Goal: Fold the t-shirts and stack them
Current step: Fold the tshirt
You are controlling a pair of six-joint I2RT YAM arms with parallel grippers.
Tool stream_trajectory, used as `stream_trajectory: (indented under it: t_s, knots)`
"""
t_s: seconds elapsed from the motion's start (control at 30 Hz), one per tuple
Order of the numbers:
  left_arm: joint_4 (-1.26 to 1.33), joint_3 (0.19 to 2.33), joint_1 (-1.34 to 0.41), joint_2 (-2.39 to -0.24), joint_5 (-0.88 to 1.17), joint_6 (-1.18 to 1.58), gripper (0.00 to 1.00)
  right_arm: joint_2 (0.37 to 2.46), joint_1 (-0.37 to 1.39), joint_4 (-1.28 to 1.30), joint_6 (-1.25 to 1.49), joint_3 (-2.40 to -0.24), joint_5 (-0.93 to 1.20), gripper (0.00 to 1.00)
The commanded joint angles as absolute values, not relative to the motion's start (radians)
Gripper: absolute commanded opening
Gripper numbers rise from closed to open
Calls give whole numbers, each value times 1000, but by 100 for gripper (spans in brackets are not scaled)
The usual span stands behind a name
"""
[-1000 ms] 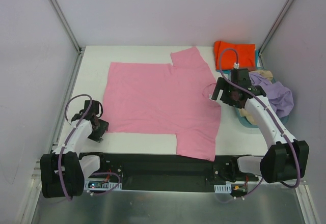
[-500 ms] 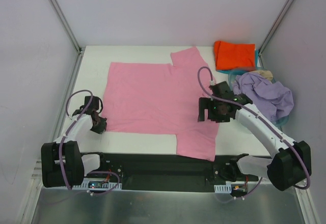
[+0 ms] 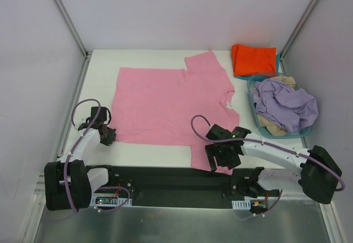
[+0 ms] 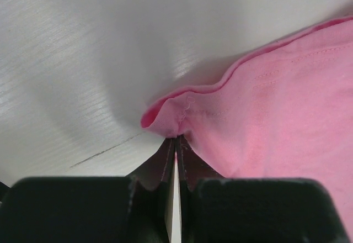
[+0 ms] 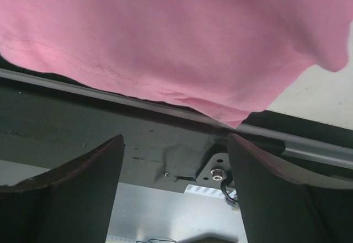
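Observation:
The pink t-shirt [image 3: 165, 105] lies spread flat on the white table. My left gripper [image 3: 107, 136] sits at the shirt's near left corner. In the left wrist view its jaws [image 4: 176, 141] are shut on a small bunched fold of the pink hem [image 4: 165, 113]. My right gripper [image 3: 219, 160] hovers low over the near sleeve at the table's front edge. The right wrist view has its fingers [image 5: 175, 138] wide open with nothing between them, and the pink sleeve edge [image 5: 176, 33] lies just ahead. A folded orange-red shirt [image 3: 253, 59] rests on a teal one [image 3: 277, 62] at the back right.
A light blue basket [image 3: 276, 135] at the right holds crumpled lavender [image 3: 289, 102] and beige [image 3: 270, 122] shirts. The black base rail [image 3: 165, 177] runs along the near edge, right below the right gripper. Enclosure walls stand on both sides.
My left gripper has closed on the shirt's near left corner. My right arm has swung from the collar side down to the near sleeve, its jaws narrowing a little.

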State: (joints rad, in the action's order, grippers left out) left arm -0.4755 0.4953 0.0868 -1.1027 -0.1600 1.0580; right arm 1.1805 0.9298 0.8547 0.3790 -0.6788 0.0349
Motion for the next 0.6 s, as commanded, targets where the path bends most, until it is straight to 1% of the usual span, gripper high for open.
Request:
stream_trajectory:
  t_s: [0.0, 0.1, 0.13, 0.2, 0.23, 0.27, 0.3, 0.37, 0.4, 0.43, 0.5, 0.53, 0.57]
  knots:
    - [-448, 479, 91, -1112, -129, 1040, 0, 1199, 948, 789, 503, -632, 6, 76]
    - [-436, 466, 91, -1109, -132, 1039, 0, 1279, 946, 755, 509, -652, -109, 73]
    - [-434, 466, 91, -1111, -129, 1037, 0, 1323, 948, 741, 509, -661, -124, 69]
    - [-436, 471, 89, -1121, -121, 1026, 0, 1364, 946, 718, 509, -670, -133, 66]
    - [-434, 471, 90, -1123, -123, 1026, 0, 1399, 946, 697, 509, -678, -124, 56]
    - [-434, 469, 91, -1123, -124, 1028, 0, 1414, 946, 690, 514, -683, -133, 51]
    - [-434, 469, 91, -1123, -126, 1029, 0, 1430, 945, 686, 517, -689, -141, 48]
    - [-436, 469, 91, -1126, -127, 1032, 0, 1466, 946, 702, 526, -713, -170, 35]
    - [-434, 471, 91, -1127, -126, 1034, 0, 1473, 946, 712, 526, -722, -179, 31]
    - [-434, 477, 89, -1131, -124, 1034, 0, 1470, 946, 735, 526, -729, -189, 22]
    - [-436, 482, 91, -1128, -121, 1028, 0, 1456, 943, 791, 519, -762, -218, 16]
    - [-436, 482, 89, -1115, -114, 1031, 0, 1433, 943, 811, 514, -778, -221, 10]
    - [-437, 480, 89, -1106, -112, 1034, 0, 1419, 942, 831, 508, -799, -219, 8]
